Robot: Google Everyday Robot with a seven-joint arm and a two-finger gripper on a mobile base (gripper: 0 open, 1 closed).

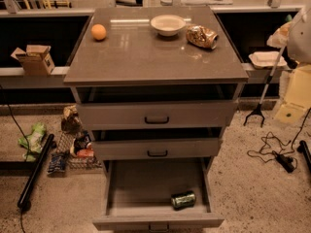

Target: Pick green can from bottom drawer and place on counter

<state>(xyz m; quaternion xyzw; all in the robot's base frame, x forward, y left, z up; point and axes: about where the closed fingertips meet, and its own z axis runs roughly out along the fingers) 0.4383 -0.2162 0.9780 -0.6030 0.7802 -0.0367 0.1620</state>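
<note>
Under glossy counter [146, 57], shiny green can [183, 199] lies in bottom drawer [141, 188], tool [297, 33] upper-right.

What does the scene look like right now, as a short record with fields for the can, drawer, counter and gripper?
green can: lying on its side, front right of the bottom drawer
bottom drawer: pulled open, nothing else seen inside
counter: holds an orange, a white bowl and a dented gold-brown can
gripper: open, in view as a pale blurred shape at the right edge
task state: can not yet picked
</note>
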